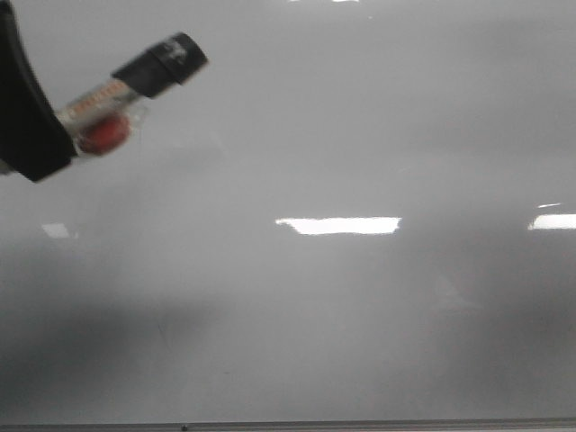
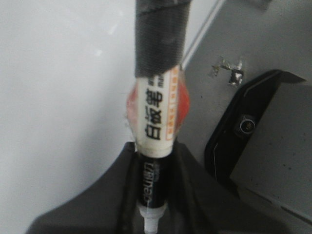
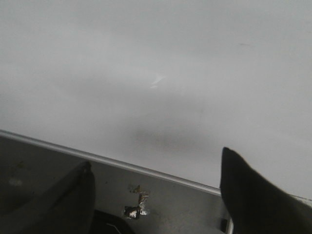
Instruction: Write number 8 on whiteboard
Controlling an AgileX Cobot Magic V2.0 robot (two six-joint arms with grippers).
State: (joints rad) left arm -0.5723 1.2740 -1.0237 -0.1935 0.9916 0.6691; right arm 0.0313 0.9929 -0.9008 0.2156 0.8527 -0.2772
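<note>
The left gripper point(image 1: 63, 126) clasps a black-capped marker point(image 1: 135, 85) tilted above the whiteboard point(image 1: 360, 315).

You see the whiteboard point(image 1: 360, 135) filling the front view, w/ its bottom edge point(image 1: 360, 423) running along the low side. At upper left, in front of the board, is the left gripper point(image 1: 40, 135), w/ a marker point(image 1: 135, 85) between its fingers; the marker's cap end points up and to the right. In the right wrist view, the right gripper point(image 3: 156, 195) sits below the board's edge, fingers well apart, over a table point(image 3: 170, 209). A scrap of foil point(image 3: 134, 207) lies on the table, just beside the edge.
</note>
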